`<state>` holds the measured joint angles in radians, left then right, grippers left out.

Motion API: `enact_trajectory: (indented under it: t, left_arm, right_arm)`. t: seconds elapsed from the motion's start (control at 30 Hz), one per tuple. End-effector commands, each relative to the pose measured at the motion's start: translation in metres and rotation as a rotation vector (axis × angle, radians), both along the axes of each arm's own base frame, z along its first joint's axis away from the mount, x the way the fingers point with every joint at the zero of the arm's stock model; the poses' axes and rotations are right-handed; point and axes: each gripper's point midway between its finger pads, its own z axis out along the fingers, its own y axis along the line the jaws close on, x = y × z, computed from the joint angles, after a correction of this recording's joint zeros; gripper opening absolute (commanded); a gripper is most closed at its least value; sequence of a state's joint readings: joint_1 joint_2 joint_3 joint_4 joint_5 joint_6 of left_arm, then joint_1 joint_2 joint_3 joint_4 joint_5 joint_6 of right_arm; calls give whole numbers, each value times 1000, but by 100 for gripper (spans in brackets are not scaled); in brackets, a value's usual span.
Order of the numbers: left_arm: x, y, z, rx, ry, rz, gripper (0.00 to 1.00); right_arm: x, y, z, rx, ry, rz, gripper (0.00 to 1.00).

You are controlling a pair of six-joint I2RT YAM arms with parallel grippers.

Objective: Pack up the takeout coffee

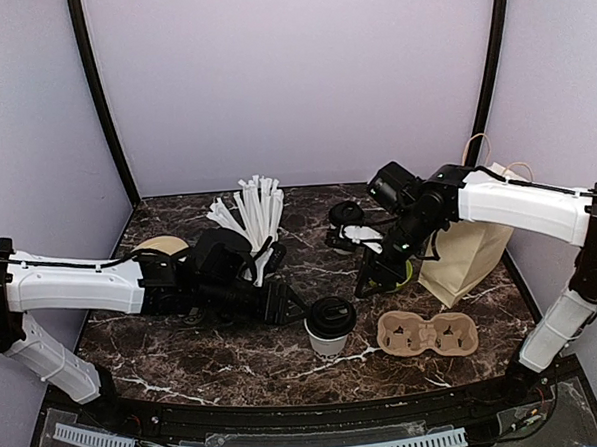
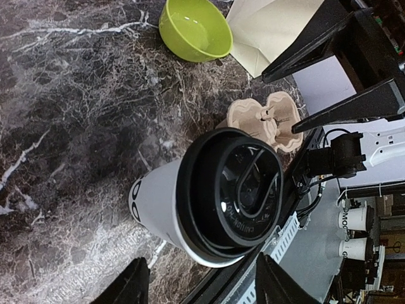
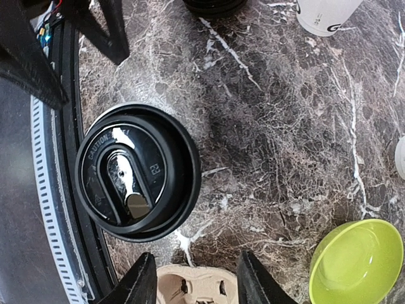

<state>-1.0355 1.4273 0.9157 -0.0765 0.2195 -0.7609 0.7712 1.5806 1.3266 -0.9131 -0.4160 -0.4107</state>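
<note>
Your takeout coffee stands upright on the marble table, front centre, black lid on, just left of the cardboard cup carrier and apart from it. Your left gripper comes in low from the left. Its fingers are spread wide, and the cup sits right at the tips, lid facing the wrist camera. You can't tell from either view whether a finger touches the cup wall, and no clamp on it shows. Your right gripper hangs above the table behind the cup, pointing down, with its fingers apart and nothing between them. Its camera looks straight down on the lid, with the carrier's edge showing between the fingertips. The green bowl is just beside that gripper on its right, and the paper bag stands further right, near the edge. A second black-lidded cup sits toward the back, behind the right wrist. The white cup of straws is back centre-left, behind your left arm. A tan round thing is at the far left, partly hidden by the arm, and you can't tell what it is.
</note>
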Motion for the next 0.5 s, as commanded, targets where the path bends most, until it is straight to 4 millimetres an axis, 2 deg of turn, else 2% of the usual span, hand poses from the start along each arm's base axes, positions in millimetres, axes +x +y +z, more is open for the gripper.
enact_trajectory:
  t: [0.0,0.23,0.47]
  left_arm:
    - [-7,0,-10,-6,69,-2,60]
    - [-7,-3,-12,-31,76,-12,60]
    - [-8,-6,-15,-33,84,-25,60]
  right_arm:
    - [12,6,-4,4,-24,-18,40]
    - [22,3,-13,-32,-55,-48,39]
    - [14,9,-11,-13,-23,-18,40]
